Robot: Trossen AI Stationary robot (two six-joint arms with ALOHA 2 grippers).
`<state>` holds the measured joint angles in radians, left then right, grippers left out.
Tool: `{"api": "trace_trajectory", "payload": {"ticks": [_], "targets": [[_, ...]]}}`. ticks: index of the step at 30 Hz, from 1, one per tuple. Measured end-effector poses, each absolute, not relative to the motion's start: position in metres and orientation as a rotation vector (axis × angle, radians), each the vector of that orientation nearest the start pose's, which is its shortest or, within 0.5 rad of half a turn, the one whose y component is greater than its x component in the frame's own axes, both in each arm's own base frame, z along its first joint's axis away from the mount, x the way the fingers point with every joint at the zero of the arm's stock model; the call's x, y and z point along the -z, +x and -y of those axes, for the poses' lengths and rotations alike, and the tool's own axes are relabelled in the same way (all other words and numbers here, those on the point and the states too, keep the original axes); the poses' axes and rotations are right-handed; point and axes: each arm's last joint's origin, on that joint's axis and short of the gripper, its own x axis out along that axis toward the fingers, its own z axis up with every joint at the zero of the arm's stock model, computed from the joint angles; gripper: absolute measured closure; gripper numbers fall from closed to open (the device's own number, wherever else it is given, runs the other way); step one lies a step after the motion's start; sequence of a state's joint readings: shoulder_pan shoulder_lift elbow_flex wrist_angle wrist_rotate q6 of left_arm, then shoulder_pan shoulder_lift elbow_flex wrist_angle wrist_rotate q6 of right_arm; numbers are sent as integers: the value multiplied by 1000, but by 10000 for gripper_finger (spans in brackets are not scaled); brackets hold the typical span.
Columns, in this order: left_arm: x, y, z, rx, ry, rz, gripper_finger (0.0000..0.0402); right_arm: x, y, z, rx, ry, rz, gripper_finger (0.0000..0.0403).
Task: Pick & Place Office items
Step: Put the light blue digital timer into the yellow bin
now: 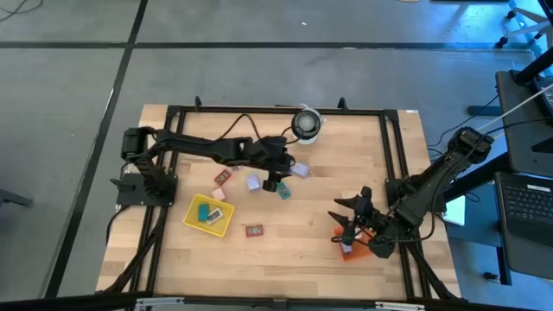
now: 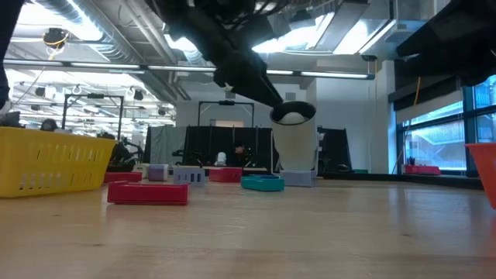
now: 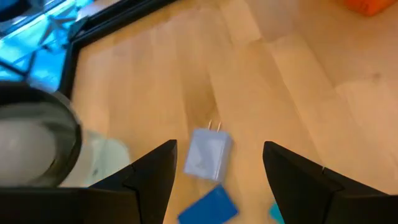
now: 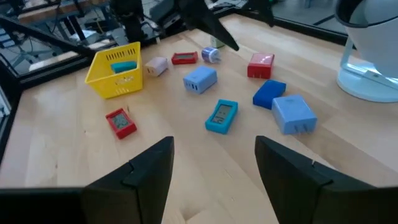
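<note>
The left gripper (image 1: 278, 175) hung well above the loose pieces near the white cup (image 1: 306, 123), its fingers (image 3: 152, 174) spread with nothing between them, seemingly lined up over a lavender plug block (image 3: 207, 155) beside the cup. Other small pieces lay scattered between the cup and the yellow tray (image 1: 208, 215), which already held a teal piece (image 1: 206, 213). The right gripper (image 1: 349, 223) waited far from the cup by the orange tray (image 1: 348, 250), fingers apart and empty.

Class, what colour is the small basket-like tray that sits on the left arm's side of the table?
Yellow. The tray shows best in the right wrist view.
</note>
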<state>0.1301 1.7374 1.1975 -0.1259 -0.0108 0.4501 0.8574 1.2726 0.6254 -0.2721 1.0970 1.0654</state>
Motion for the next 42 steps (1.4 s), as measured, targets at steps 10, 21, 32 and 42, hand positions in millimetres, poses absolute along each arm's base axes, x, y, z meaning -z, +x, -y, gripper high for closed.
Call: {"api": "trace_trajectory", "payload": {"ticks": [10, 21, 32, 42], "targets": [[-212, 397, -71, 57, 337, -805, 166, -192, 167, -151, 431, 229, -343, 176], [-193, 402, -85, 102, 350, -833, 166, -192, 171, -147, 447, 185, -350, 176], [-177, 409, -94, 90, 380, -815, 166, -192, 178, -142, 451, 174, -373, 176], [-160, 415, -98, 91, 379, -822, 166, -193, 182, -140, 422, 154, -397, 176]]}}
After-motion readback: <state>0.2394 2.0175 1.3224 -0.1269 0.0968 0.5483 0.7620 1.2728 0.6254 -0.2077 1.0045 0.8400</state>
